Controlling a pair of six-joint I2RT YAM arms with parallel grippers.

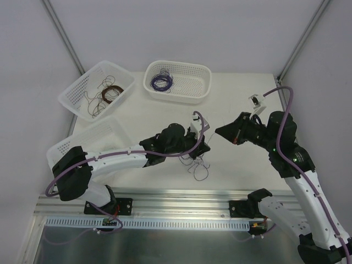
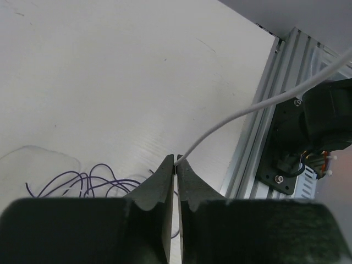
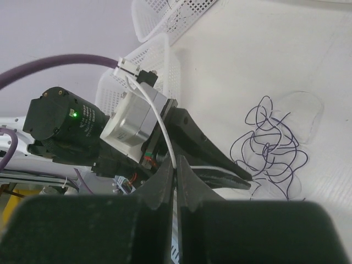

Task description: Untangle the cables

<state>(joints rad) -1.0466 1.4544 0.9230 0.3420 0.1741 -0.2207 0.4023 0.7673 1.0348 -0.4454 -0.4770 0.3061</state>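
Thin purple cables [image 1: 197, 165] lie in loose loops on the counter [image 1: 247, 165]. The left hand [image 1: 207, 149], fingers pressed narrow, sits at their far edge. The right hand [image 1: 221, 131], closed tight on a thin white cable, hovers right of the cables.

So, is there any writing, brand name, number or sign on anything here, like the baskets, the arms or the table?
Some small print, but no word, number or logo can be read in any view.
The white baskets, the table and the right arm show no print.
Only sign: a green light glowing on the left arm's motor housing, with small white writing beside it.
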